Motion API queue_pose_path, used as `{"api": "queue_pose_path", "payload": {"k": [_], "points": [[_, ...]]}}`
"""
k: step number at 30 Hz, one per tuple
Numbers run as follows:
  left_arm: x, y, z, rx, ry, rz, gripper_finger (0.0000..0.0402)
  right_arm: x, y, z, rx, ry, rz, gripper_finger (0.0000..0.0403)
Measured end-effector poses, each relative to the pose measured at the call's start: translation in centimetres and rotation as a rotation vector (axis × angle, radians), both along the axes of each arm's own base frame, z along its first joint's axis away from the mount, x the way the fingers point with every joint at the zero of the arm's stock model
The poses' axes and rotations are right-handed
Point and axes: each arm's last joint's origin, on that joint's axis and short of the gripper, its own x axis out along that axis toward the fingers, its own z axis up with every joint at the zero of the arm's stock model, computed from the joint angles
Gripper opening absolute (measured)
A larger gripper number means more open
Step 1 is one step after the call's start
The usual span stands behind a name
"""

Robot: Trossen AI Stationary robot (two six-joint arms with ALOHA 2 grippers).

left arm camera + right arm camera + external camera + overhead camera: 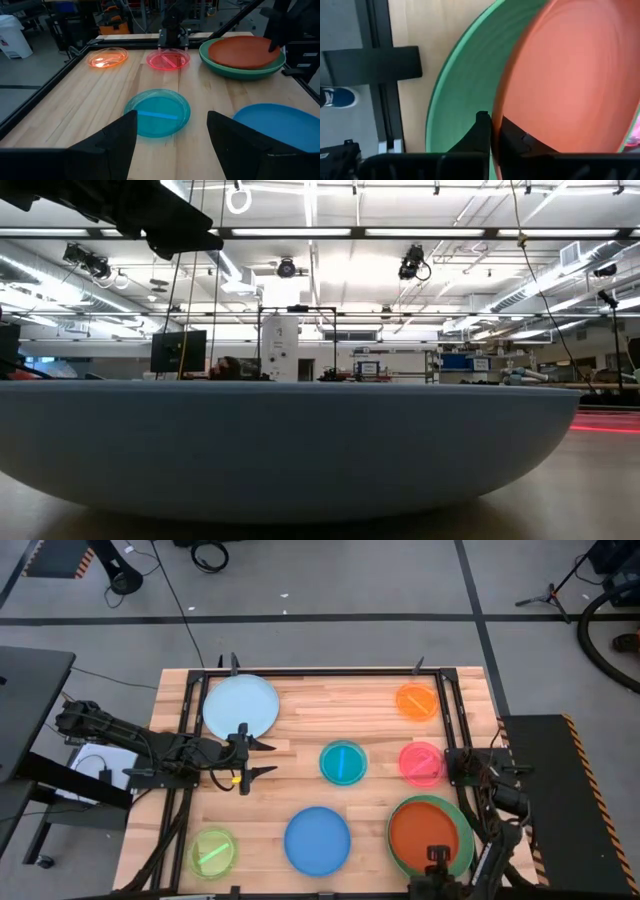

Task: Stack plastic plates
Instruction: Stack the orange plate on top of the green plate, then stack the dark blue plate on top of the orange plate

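Note:
Several plates lie flat on the wooden table. The pale blue plate is far left, with orange, teal and pink to its right. Lime and the medium blue plate are near. The blue plate's wall fills the low view. A red-orange plate sits in a green plate near right. My right gripper is shut on the red-orange plate. My left gripper hangs open between the pale blue and teal plates. My right gripper pinches the red-orange plate's rim at the side nearest the table's near edge. One finger stands outside the rim over the green plate; the other lies on the plate's upper face. The plate rests in the green plate.
Black frame rails run along the table's left, right and far sides. Bare wood lies between the pale blue and orange plates. The right arm's base stands by the pink plate.

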Motion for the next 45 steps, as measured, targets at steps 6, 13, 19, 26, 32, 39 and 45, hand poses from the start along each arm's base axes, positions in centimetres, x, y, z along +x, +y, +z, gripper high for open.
{"api": "queue_pose_path", "payload": {"k": [6,13,19,26,32,39,45], "points": [[0.0,0.0,0.0,0.0,0.0,0.0,0.0247,-0.1,0.1,-0.3,0.043,0.094,-0.073,0.0083],[0.0,0.0,0.0,0.0,0.0,0.0,0.0247,-0.2,-0.9,3.9,0.072,-0.112,-0.007,0.0175],[0.0,0.0,0.0,0.0,0.0,0.0,0.0247,1.5,-1.4,6.4,0.021,-0.378,0.273,0.0215],[0.0,0.0,0.0,0.0,0.0,0.0,0.0247,7.6,-2.2,3.9,0.061,-0.422,0.48,0.0206],[0.0,0.0,0.0,0.001,0.005,0.0,0.0247,12.2,-3.4,3.1,0.144,-0.478,0.668,0.0206],[0.0,0.0,0.0,0.001,0.005,0.0,0.0247,14.6,-5.7,1.2,0.242,-0.417,0.762,0.0206],[0.0,0.0,0.0,0.001,0.004,0.0,0.0247,16.5,-9.0,-1.5,0.242,-0.401,0.762,0.0206]]}}
